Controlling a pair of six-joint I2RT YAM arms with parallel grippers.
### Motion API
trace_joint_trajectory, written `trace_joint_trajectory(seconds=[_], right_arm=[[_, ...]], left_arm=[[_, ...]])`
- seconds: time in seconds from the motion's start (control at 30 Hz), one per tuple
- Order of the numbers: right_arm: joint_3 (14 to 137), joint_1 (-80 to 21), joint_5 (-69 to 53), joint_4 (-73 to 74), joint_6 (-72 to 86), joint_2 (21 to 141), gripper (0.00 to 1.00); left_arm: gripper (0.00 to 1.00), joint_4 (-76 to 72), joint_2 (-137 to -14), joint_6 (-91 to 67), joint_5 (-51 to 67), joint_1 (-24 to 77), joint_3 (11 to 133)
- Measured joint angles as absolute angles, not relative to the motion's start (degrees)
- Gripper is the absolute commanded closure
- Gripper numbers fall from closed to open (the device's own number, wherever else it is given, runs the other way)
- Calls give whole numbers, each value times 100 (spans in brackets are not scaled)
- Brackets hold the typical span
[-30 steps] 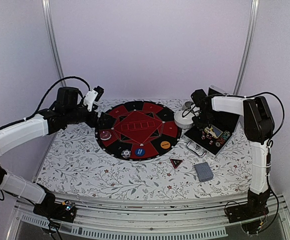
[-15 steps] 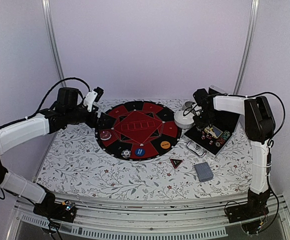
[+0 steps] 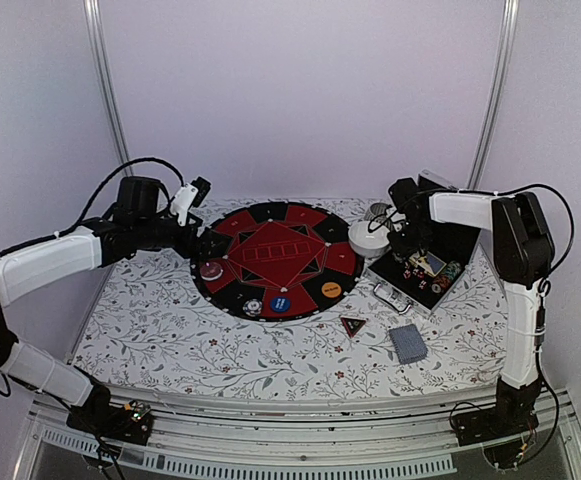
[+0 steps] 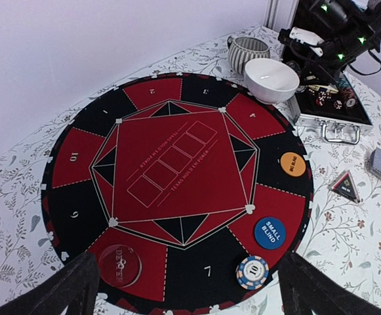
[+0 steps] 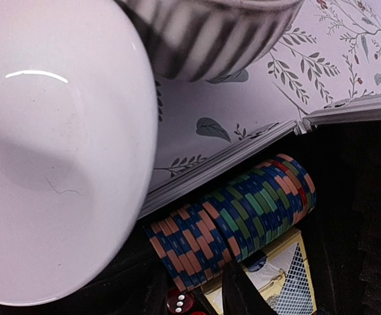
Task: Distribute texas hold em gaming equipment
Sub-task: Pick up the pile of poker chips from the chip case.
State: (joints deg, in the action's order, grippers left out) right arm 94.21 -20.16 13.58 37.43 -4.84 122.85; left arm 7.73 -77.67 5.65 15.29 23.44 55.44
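Apparently fetching: chips (image 5: 242, 210) lie just ahead of the right jaws, whose grip I cannot tell; left jaws gape. Next, pinch one.

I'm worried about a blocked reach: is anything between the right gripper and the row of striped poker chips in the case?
Nothing visible does. The right gripper hangs over the row of striped-edge poker chips in the silver-edged black case; the white bowl sits outside the case's rim, beside the chips.
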Motion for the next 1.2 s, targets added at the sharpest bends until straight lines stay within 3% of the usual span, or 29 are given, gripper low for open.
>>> trace_joint_trajectory(seconds=[0.67, 0.83, 1.2], right_arm=[[9260, -2099, 1422, 3658, -362, 12189, 70], [9260, -2088, 1343, 3638, -390, 12186, 63], [9417, -1898, 1063, 3640, -447, 12280, 58]], left_arm=[[2, 805, -7944, 462, 1787, 2333, 5546], [2, 814, -7981, 440, 1859, 2331, 5546], [2, 825, -7992, 436, 1883, 2305, 5548]])
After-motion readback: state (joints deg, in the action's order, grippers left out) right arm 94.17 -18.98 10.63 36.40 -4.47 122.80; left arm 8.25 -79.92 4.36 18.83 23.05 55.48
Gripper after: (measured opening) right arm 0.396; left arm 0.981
